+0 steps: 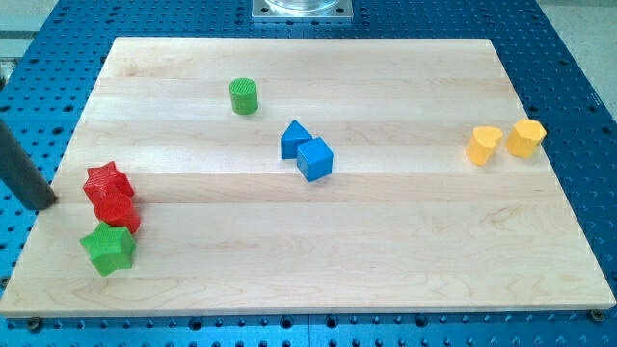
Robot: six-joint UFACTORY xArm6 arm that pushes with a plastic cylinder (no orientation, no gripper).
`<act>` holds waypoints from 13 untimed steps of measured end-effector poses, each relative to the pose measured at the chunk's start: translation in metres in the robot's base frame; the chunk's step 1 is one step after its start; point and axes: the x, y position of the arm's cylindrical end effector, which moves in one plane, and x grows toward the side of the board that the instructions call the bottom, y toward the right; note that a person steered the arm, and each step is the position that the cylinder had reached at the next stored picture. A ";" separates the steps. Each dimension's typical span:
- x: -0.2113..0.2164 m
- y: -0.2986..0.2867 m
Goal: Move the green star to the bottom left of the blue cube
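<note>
The green star (108, 249) lies near the board's bottom left corner, touching a red block (121, 214) just above it. The blue cube (314, 159) sits near the board's middle, touching a blue triangular block (294, 138) at its upper left. My dark rod enters at the view's left edge and my tip (44, 202) stands just off the board's left side, to the left of the red star (106, 181) and up-left of the green star, apart from both.
A green cylinder (244, 96) stands toward the top middle. Two yellow blocks (484, 146) (526, 138) sit at the right. The wooden board (386, 251) rests on a blue perforated table. A metal mount shows at the top centre.
</note>
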 end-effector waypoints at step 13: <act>0.074 0.192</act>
